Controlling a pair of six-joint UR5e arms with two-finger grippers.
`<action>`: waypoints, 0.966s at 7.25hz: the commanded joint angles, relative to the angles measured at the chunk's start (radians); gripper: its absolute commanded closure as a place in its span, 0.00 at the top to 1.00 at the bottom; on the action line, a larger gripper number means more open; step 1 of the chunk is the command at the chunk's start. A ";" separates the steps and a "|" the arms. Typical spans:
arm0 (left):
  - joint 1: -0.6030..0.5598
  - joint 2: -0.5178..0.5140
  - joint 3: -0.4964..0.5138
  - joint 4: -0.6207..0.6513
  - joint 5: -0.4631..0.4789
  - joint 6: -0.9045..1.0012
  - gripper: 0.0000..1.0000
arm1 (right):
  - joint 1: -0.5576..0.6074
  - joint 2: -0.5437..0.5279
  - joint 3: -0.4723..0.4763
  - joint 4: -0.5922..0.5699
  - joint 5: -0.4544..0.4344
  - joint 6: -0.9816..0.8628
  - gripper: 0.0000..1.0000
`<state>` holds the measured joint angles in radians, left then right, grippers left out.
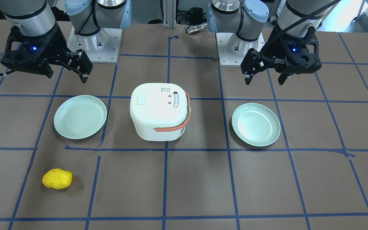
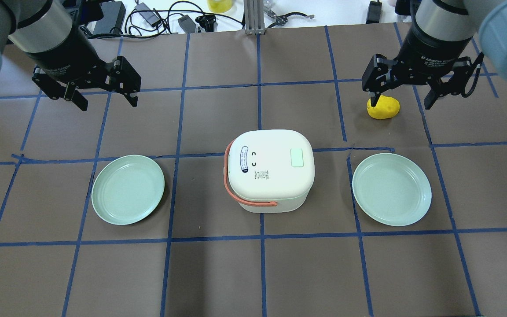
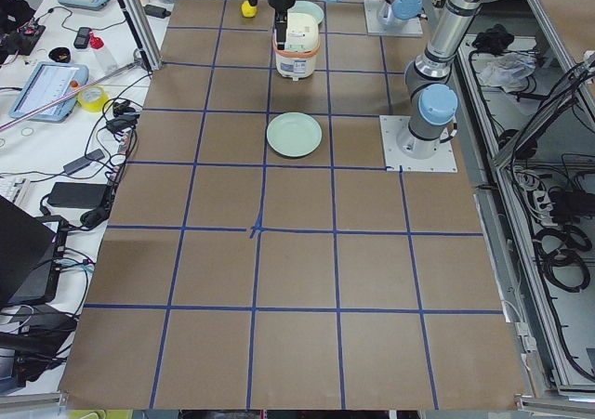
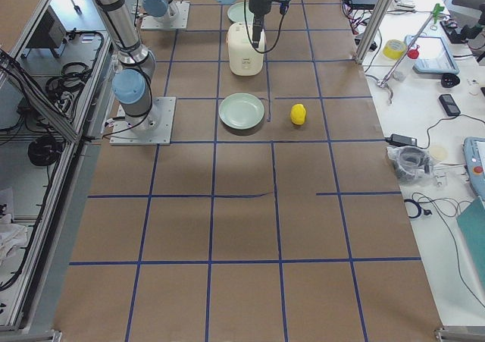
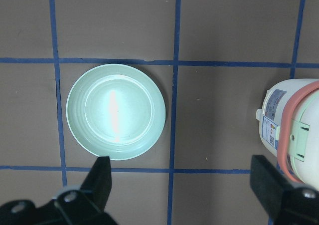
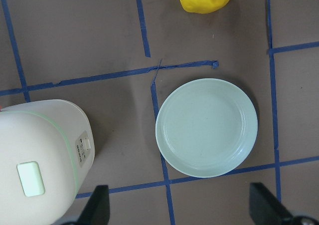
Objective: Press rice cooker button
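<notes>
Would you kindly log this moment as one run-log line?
left gripper: open, raised | right gripper: open, raised | rice cooker: lid shut | button: untouched

The rice cooker [image 2: 271, 167] is smooth white plastic, the table covering [image 2: 218, 273] matt brown paper.

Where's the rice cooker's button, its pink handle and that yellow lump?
button [image 2: 296, 157]: overhead view, middle of the green square.
pink handle [image 2: 255, 203]: overhead view, its near stretch.
yellow lump [image 1: 57, 179]: front-facing view, its middle.
</notes>
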<state>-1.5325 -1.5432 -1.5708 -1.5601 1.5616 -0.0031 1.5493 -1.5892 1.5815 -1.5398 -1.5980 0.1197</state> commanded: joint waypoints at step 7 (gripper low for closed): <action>0.000 0.000 0.000 0.000 0.000 0.000 1.00 | 0.003 -0.011 -0.020 0.000 -0.002 0.000 1.00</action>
<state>-1.5325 -1.5432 -1.5708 -1.5601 1.5616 -0.0031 1.5506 -1.5965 1.5690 -1.5420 -1.5956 0.1187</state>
